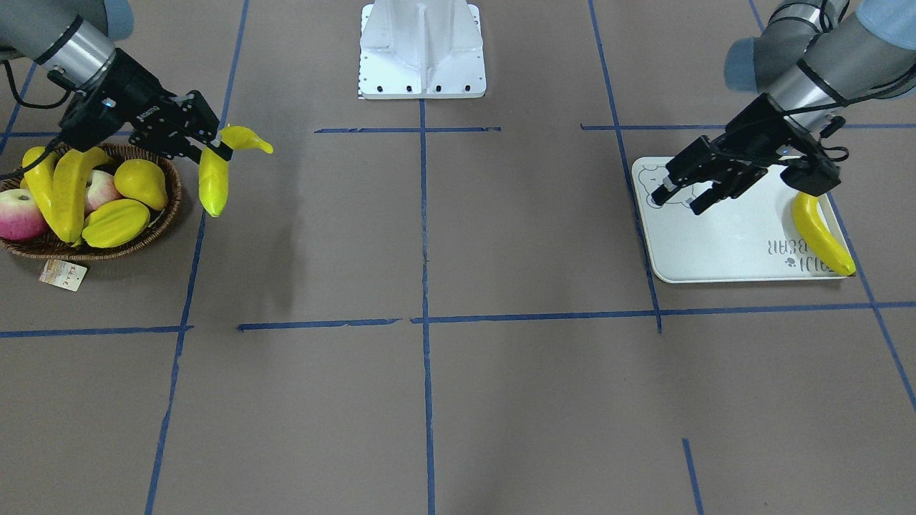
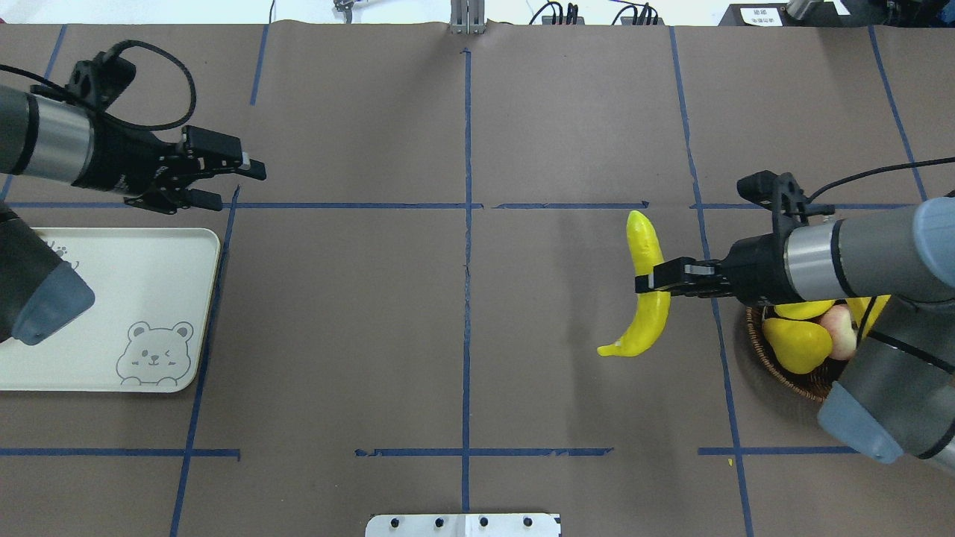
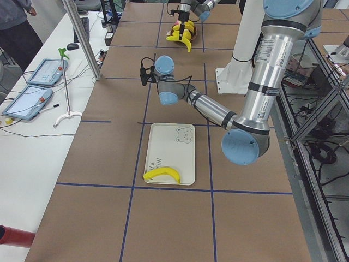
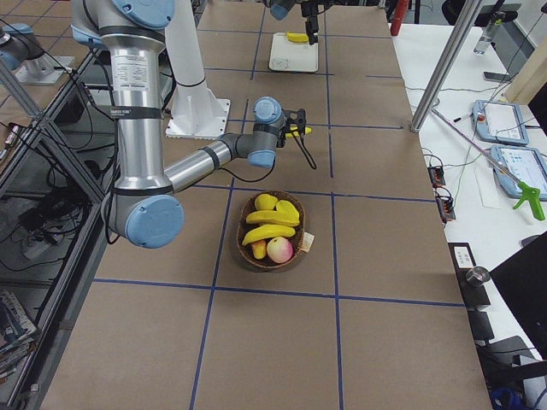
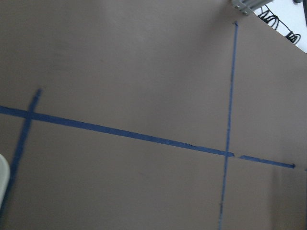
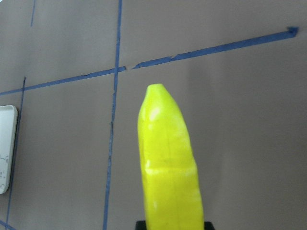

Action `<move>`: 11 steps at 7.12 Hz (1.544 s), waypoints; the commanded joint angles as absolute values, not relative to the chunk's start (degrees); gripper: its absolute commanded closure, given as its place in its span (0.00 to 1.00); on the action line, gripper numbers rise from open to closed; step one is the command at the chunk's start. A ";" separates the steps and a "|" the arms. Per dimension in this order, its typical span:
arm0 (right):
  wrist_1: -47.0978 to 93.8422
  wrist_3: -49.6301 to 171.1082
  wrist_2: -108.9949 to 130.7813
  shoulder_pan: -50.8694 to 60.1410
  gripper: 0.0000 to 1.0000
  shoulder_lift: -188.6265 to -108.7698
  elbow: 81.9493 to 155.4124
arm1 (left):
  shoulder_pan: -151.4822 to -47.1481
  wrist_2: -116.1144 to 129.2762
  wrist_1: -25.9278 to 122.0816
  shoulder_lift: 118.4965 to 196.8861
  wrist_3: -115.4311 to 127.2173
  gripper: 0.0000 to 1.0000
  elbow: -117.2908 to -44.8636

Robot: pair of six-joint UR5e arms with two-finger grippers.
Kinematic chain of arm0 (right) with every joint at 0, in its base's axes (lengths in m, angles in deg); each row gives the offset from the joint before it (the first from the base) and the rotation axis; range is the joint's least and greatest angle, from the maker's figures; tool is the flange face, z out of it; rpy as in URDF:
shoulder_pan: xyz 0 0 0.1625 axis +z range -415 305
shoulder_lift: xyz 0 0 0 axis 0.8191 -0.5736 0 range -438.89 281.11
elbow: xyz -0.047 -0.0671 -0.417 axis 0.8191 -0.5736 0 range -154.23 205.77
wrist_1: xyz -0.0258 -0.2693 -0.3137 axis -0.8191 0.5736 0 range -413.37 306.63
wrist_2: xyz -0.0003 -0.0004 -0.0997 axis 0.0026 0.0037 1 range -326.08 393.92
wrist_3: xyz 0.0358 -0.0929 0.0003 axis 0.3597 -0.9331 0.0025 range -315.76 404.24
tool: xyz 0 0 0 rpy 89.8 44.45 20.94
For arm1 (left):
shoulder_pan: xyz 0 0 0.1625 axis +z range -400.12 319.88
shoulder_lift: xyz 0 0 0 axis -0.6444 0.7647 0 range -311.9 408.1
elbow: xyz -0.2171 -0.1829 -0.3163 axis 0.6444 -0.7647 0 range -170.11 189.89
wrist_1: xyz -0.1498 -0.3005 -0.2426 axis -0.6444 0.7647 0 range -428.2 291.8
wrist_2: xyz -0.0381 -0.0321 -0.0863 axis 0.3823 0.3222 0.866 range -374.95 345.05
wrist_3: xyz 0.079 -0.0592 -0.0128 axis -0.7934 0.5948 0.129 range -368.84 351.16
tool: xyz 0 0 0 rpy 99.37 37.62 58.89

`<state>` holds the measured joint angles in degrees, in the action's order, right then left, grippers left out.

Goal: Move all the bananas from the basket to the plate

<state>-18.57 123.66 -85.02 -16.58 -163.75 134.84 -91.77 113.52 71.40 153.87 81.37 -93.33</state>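
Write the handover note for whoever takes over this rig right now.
Right pincer: shut on a banana, in the air beside the basket.
Left pincer: open, empty, near the plate.
Done: one banana lies on the plate.
Left: get the held banana to the plate, then the two bananas in the basket. The other fruit stays there.

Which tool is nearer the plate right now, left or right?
Left. The left tool hovers open near one corner of the plate; the right tool is across the table beside the basket, shut on a banana.
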 commanded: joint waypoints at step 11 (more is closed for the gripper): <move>-3.36 126.42 -70.85 -30.39 0.96 -140.94 131.07 | -71.15 92.28 65.13 170.62 92.59 0.12 -88.02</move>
